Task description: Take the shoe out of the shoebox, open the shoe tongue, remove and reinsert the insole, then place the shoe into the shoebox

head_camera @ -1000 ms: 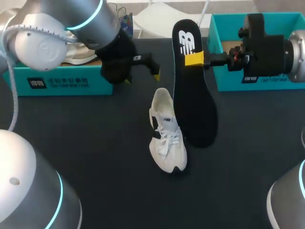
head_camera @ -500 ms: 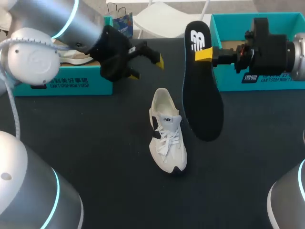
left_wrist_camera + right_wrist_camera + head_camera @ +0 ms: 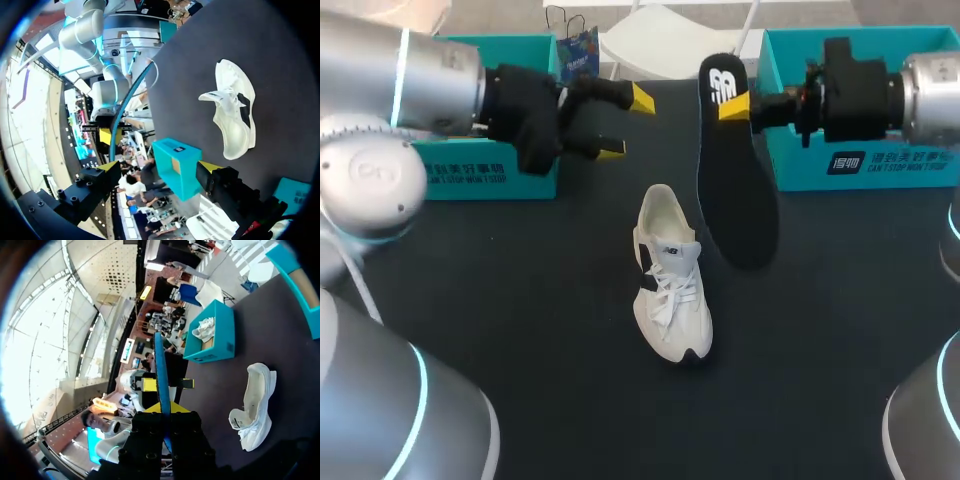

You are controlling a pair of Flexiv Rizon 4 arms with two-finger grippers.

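The white shoe point(image 3: 670, 280) lies on its sole on the dark table, toe toward me, and also shows as the shoe point(image 3: 232, 117) and the shoe point(image 3: 255, 405). My right gripper point(image 3: 735, 105) is shut on the heel end of the black insole point(image 3: 735, 190), which hangs in the air just right of the shoe. In the right wrist view the insole point(image 3: 160, 370) runs edge-on out of that gripper point(image 3: 167, 407). My left gripper point(image 3: 625, 122) stands open and empty, up and left of the shoe. The left wrist view shows its own gripper point(image 3: 159, 166) open too.
A teal shoebox point(image 3: 470, 172) stands at the back left; in the right wrist view this box point(image 3: 212, 335) holds another white shoe point(image 3: 202, 329). A second teal shoebox point(image 3: 880, 165) stands at the back right, under my right arm.
My left arm has risen, its open gripper now pointing right. The right gripper has tilted the insole, raising its lower end; the shoe has not moved.
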